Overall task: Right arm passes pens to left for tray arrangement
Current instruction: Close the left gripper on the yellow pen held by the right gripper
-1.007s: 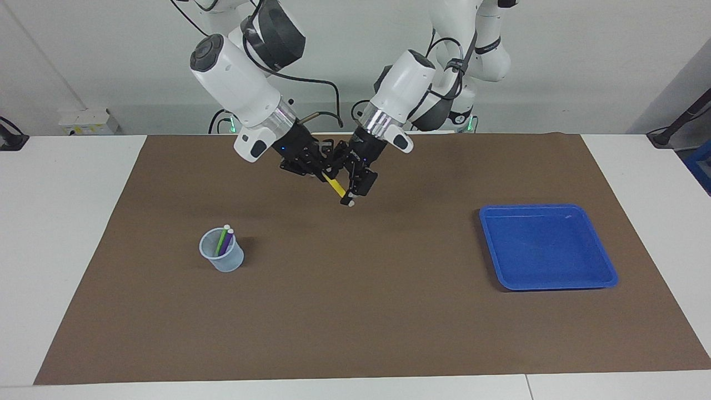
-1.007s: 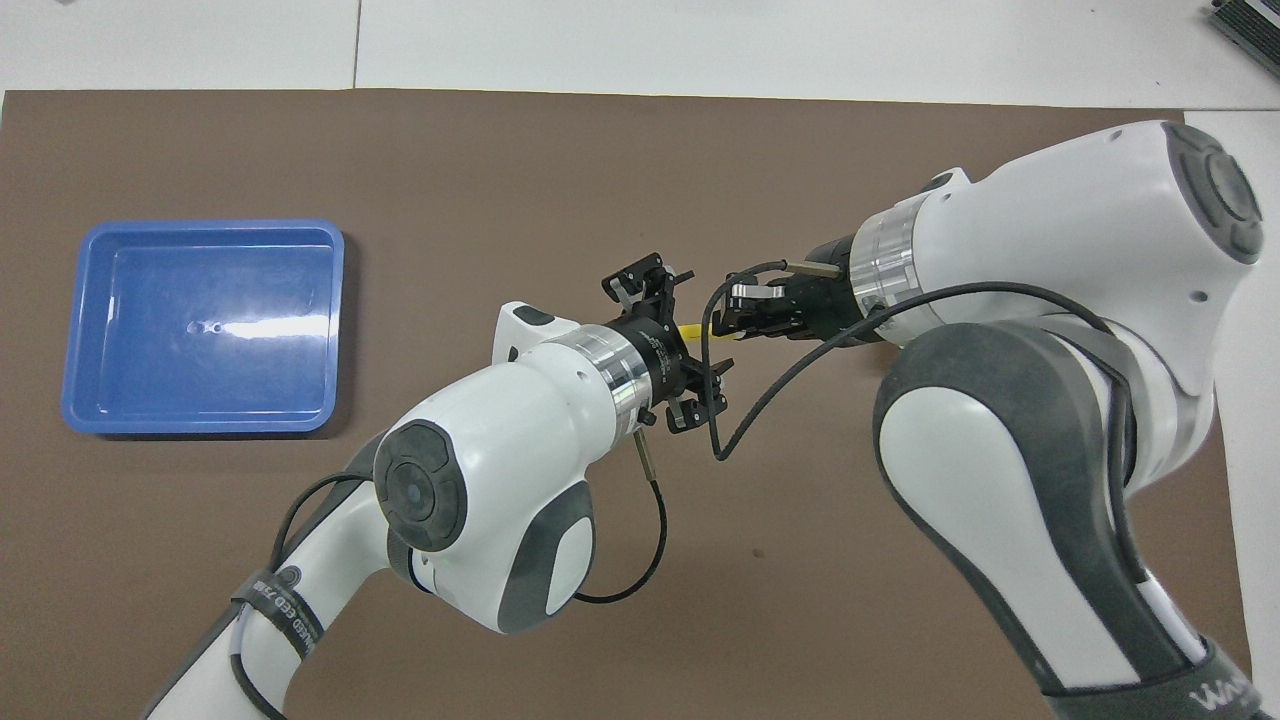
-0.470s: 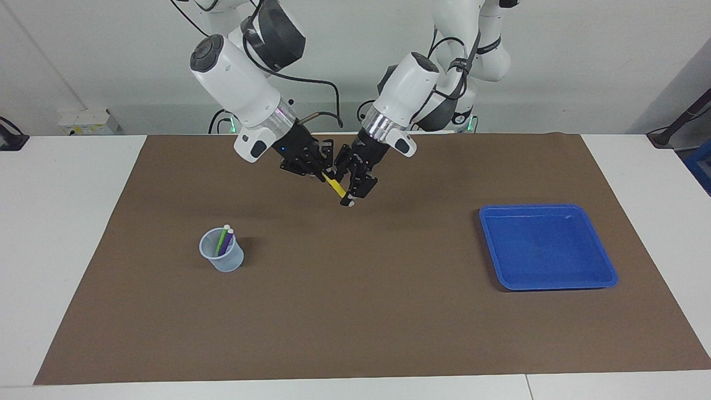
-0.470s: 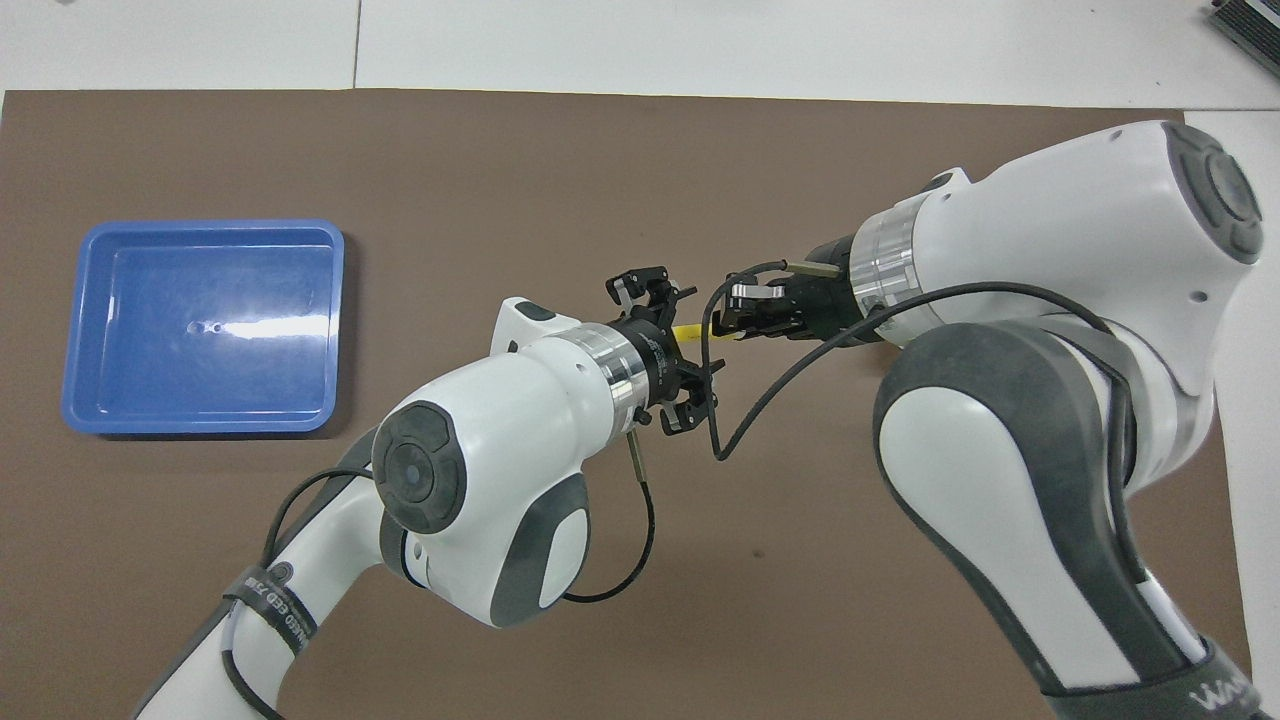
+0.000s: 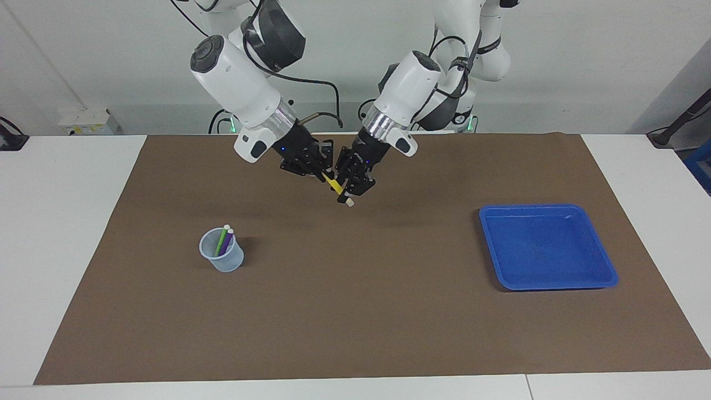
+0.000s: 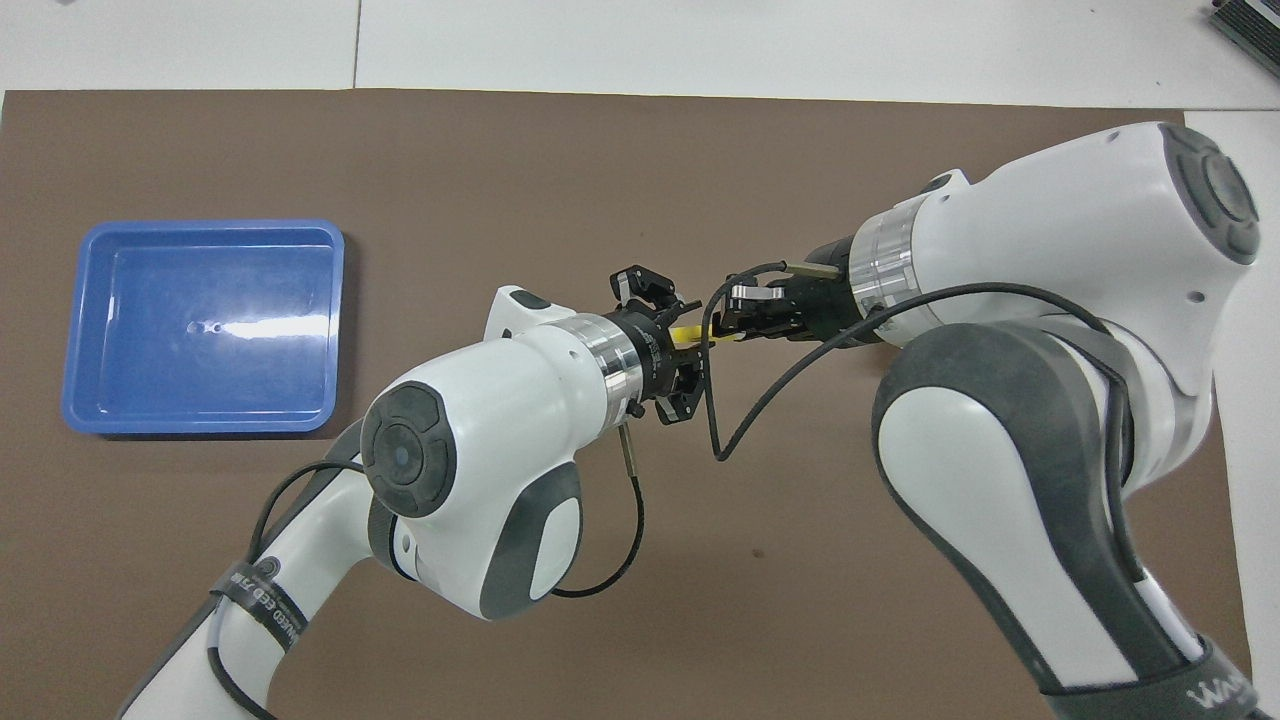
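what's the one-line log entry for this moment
phase: handover | right gripper: shut on yellow pen | left gripper: at the pen | tray: no pens

— Where did we see the pens?

— The yellow pen (image 5: pixel 334 184) hung tilted over the mat, white end lowest. The green pen (image 5: pixel 221 240) and purple pen (image 5: pixel 228 241) stood leaning in a pale cup (image 5: pixel 222 256).

— And the tray (image 5: pixel 605 266)?

— Blue and shallow, flat toward the left arm's end.

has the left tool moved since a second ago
Barely. In the facing view the left tool has stayed almost in place, its jaws closing around the yellow pen held by the right tool.
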Tool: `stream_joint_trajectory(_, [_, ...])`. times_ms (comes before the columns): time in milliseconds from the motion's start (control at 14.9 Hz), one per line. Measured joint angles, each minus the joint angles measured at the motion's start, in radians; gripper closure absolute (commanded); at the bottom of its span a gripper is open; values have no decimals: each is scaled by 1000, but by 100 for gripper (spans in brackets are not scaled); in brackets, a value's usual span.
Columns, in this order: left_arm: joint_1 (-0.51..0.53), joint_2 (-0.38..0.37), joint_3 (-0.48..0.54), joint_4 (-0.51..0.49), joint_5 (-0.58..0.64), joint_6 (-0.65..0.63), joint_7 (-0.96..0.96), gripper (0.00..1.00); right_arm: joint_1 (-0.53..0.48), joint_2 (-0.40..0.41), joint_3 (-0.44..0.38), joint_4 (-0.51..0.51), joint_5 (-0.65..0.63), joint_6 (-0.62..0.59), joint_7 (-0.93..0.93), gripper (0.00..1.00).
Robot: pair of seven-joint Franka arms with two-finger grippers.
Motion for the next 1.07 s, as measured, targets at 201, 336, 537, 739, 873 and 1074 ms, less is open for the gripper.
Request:
stream_joint_trajectory(201, [0,-11,1,14,1,-57,20,100,0,0,0,1,0,8,-1,100])
stream_joint_trajectory(336, [1,-15,3,17,1,-69,22,100,0,-2,0,1,0,7,-1,100])
stream_joint_trajectory(537, [1,-15,4,17,1,-72,23,100,0,-2,1,1,0,7,-1,100])
stream_joint_trajectory(739, [1,-15,4,18,3,-73,27,100,0,-3,1,1,0,7,-1,92])
stream_joint_trajectory(873, [2,-15,6,22,5,-83,56,100,0,-3,1,1,1,6,-8,80])
stream_joint_trajectory(1074, [29,-17,3,43,4,-146,151,100,0,-1,5,1,12,12,-19,57])
